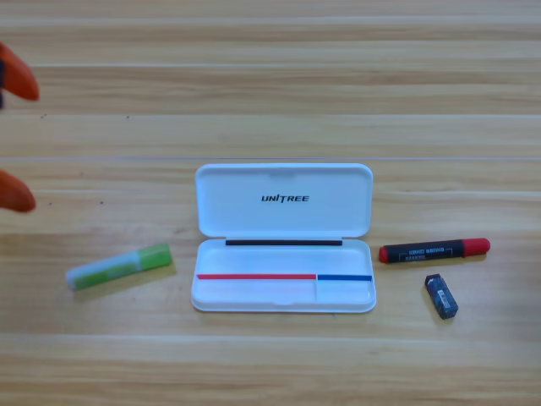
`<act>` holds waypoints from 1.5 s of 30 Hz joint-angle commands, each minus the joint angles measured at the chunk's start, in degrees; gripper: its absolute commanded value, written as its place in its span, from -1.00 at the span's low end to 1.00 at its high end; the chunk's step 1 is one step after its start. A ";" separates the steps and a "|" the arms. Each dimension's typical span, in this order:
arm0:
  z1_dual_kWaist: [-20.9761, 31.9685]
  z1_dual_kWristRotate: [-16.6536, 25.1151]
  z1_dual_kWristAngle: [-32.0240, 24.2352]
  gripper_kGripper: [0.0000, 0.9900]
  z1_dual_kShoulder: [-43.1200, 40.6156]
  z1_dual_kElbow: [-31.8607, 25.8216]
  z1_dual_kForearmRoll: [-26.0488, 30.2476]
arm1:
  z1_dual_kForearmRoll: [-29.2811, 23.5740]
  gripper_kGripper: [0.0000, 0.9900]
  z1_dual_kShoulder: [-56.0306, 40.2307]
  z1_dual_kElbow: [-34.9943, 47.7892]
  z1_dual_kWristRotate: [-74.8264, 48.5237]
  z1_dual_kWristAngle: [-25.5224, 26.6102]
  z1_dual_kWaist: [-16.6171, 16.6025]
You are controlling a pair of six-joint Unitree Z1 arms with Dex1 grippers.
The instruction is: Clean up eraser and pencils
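High view: left gripper (15, 139) moves at the left edge, orange jaws apart, holding nothing; right arm out of sight. White case (283, 292) lies open at centre, nothing in it. Green pencil (119, 266) lies well left of it; black-red pencil (434, 250) and eraser (441, 296) lie right. You should take the green pencil first, gripping across its middle.

White case (283, 203), lid open, dark "UNITREE" lettering on lid. Pale white-green pencil (119, 266) with bright green end. Black pencil (434, 250) with red ends, small pale print along barrel. Dark navy-black eraser (441, 296) with pale label. Light wooden counter (270, 93), horizontal plank grain with paler streaks. Orange jaw tips of left end effector (13, 139) at picture's left edge.
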 commanded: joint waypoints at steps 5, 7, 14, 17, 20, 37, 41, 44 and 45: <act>4.99 0.46 -3.37 1.00 13.03 1.98 1.39 | -1.51 1.00 24.73 -4.33 9.18 1.07 -1.39; 5.34 0.28 -3.72 1.00 14.27 2.24 0.78 | -1.51 1.00 27.46 -5.56 10.85 0.90 -1.39; 7.10 0.37 -3.64 1.00 17.69 7.96 -5.81 | -1.69 0.94 32.20 -8.11 15.77 6.35 -1.04; 8.07 0.37 -3.72 1.00 19.54 9.80 -8.71 | -1.69 0.92 33.43 -9.08 17.00 7.67 -0.60; 9.21 0.46 -3.99 1.00 21.65 10.77 -10.56 | -1.86 0.88 34.84 -9.25 17.88 7.49 -0.51; 12.28 0.90 -7.85 1.00 29.12 12.26 -16.45 | -2.74 0.69 42.75 -11.54 22.89 6.96 -0.51; 12.37 0.81 -8.29 1.00 30.00 12.26 -17.06 | -3.00 0.65 44.16 -12.07 23.41 6.52 -0.51; 12.55 0.81 -8.65 1.00 30.61 12.26 -17.41 | -3.00 0.64 44.86 -12.07 23.77 6.35 -0.51; 12.64 0.81 -8.73 1.00 30.70 12.35 -17.50 | -3.00 0.64 45.03 -12.07 24.03 6.26 -0.51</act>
